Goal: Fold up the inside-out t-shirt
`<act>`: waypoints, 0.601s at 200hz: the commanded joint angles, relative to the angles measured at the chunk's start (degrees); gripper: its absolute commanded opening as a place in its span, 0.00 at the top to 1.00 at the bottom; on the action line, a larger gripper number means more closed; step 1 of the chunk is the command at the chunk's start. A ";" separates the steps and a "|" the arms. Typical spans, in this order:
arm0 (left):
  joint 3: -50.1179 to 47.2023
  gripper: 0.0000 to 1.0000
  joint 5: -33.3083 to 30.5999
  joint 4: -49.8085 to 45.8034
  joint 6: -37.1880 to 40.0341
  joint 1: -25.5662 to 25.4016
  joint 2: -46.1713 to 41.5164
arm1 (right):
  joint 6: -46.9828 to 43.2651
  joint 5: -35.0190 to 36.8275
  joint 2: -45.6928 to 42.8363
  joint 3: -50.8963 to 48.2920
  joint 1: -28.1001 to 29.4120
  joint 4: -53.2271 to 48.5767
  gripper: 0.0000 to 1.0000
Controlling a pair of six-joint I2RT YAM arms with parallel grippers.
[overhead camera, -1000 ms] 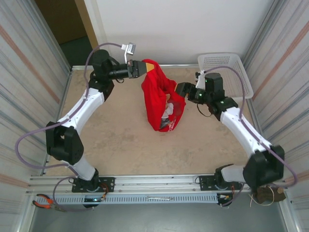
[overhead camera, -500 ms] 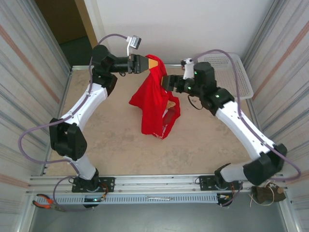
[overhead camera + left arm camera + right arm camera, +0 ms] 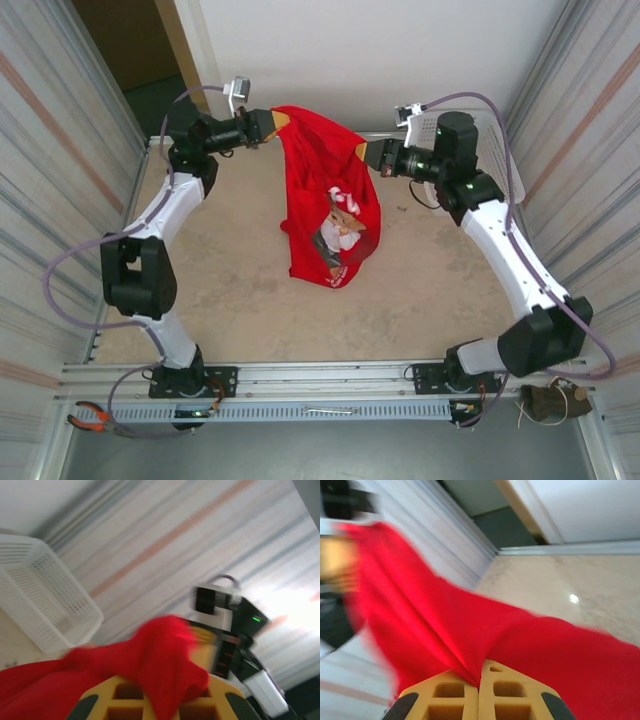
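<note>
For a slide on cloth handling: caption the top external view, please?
Left gripper and right gripper hold the bright red cotton t-shirt spread between them, white-and-yellow printed graphic facing up.

Left arm [image 3: 170, 215] and right arm [image 3: 510, 265]: white shells, chunky black joints [image 3: 135, 280], lilac cables [image 3: 47, 288] looping off, yellow grid-holed fingers [image 3: 445, 700], tiny green LED [image 3: 256, 618].

White basket [image 3: 508, 160] far right; pliers [image 3: 95, 420] near-left.

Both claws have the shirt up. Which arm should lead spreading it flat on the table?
Left, probably. The left claw pinches a top corner of the shirt with wide bare table beside it; the right claw grips nearer the basket, with less room.
</note>
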 commanded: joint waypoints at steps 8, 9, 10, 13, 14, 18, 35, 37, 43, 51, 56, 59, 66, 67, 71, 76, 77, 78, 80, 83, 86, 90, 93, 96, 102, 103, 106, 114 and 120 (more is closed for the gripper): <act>-2.09 0.58 -7.53 1.71 -1.36 0.93 1.33 | 5.16 -10.69 -3.13 -2.09 -0.12 8.50 1.00; -2.22 0.58 -7.76 1.59 -1.26 0.93 1.27 | 5.21 -10.71 -3.12 -2.17 -0.14 8.67 1.00; -2.29 0.57 -7.96 1.44 -1.07 0.93 1.11 | 5.32 -10.80 -3.07 -2.21 -0.15 8.79 1.00; -2.92 0.54 -8.43 0.67 -0.51 0.93 0.67 | 5.60 -10.95 -3.02 -2.34 -0.22 9.13 1.00; -3.12 0.54 -8.61 0.41 -0.39 0.93 0.54 | 5.69 -10.96 -2.98 -2.34 -0.28 9.20 1.00; -3.99 0.52 -9.70 -0.31 0.48 0.93 -0.19 | 6.12 -10.98 -2.80 -2.55 -0.47 9.81 1.00; -8.80 0.45 -13.47 -7.05 6.33 0.27 -5.46 | 9.05 -11.90 -1.92 -3.47 -1.48 13.64 1.00; -9.30 0.45 -13.91 -8.17 7.58 0.17 -6.28 | 9.50 -12.07 -1.76 -3.59 -1.59 14.16 1.00; -11.26 0.44 -15.97 -11.30 10.93 -0.38 -8.98 | 10.70 -12.53 -1.39 -3.96 -1.95 15.76 1.00; -14.04 0.42 -19.29 -16.29 15.79 -1.64 -12.80 | 12.17 -13.06 -0.85 -4.25 -2.38 17.16 1.00; -15.61 0.40 -21.85 -19.94 19.11 -2.70 -15.08 | 12.62 -13.33 -0.63 -4.39 -2.57 17.88 1.00; -16.34 0.40 -23.61 -21.72 20.96 -3.39 -16.29 | 12.86 -13.49 -0.53 -4.42 -2.66 18.22 1.00; -18.12 0.40 -27.65 -26.08 25.23 -5.07 -18.91 | 13.32 -13.82 -0.31 -4.54 -2.86 18.63 1.00; -18.28 0.40 -28.32 -26.54 25.88 -5.41 -19.27 | 13.29 -13.85 -0.30 -4.49 -2.87 18.65 1.00; -19.25 0.39 -30.52 -28.22 27.72 -6.84 -20.33 | 13.41 -14.14 -0.21 -4.52 -2.96 18.81 1.00; -20.29 0.39 -32.91 -29.80 30.17 -8.60 -21.35 | 13.47 -14.40 -0.11 -4.52 -3.04 18.95 1.00; -20.42 0.39 -33.37 -30.16 30.81 -8.93 -21.54 | 13.50 -14.45 -0.07 -4.53 -3.05 18.99 1.00; -20.53 0.39 -33.82 -30.34 31.14 -9.28 -21.72 | 13.51 -14.47 -0.10 -4.58 -3.10 19.01 1.00; -20.83 0.39 -34.81 -30.93 31.93 -9.84 -22.01 | 13.51 -14.53 -0.12 -4.61 -3.11 19.02 1.00; -21.23 0.39 -36.33 -31.78 33.23 -10.92 -22.27 | 13.57 -14.62 -0.05 -4.60 -3.15 19.01 1.00; -21.64 0.38 -37.51 -32.31 34.85 -11.95 -22.48 | 13.71 -14.73 -0.04 -4.62 -3.23 19.07 1.00; -22.16 0.38 -39.13 -32.89 36.24 -13.33 -22.51 | 13.82 -14.97 0.05 -4.69 -3.23 19.25 1.00; -22.44 0.38 -40.16 -33.29 37.21 -14.06 -22.52 | 13.94 -15.16 0.04 -4.71 -3.31 19.50 1.00; -22.67 0.38 -41.21 -33.62 38.00 -15.02 -22.37 | 14.14 -15.24 0.12 -4.76 -3.32 19.62 1.00; -23.17 0.38 -43.03 -33.77 39.26 -16.67 -22.14 | 14.50 -15.51 0.18 -4.74 -3.39 19.92 1.00; -23.31 0.38 -43.31 -33.68 39.36 -17.01 -22.11 | 14.58 -15.57 0.16 -4.81 -3.40 19.91 1.00; -23.74 0.38 -44.11 -33.36 39.82 -17.84 -21.94 | 14.69 -15.63 0.22 -4.87 -3.41 20.10 1.00; -24.26 0.39 -46.01 -32.28 40.95 -19.83 -21.22 | 15.11 -15.91 0.28 -5.10 -3.35 20.46 1.00; -24.12 0.38 -47.10 -31.91 41.75 -21.02 -20.53 | 15.39 -16.08 0.26 -5.14 -3.32 20.74 1.00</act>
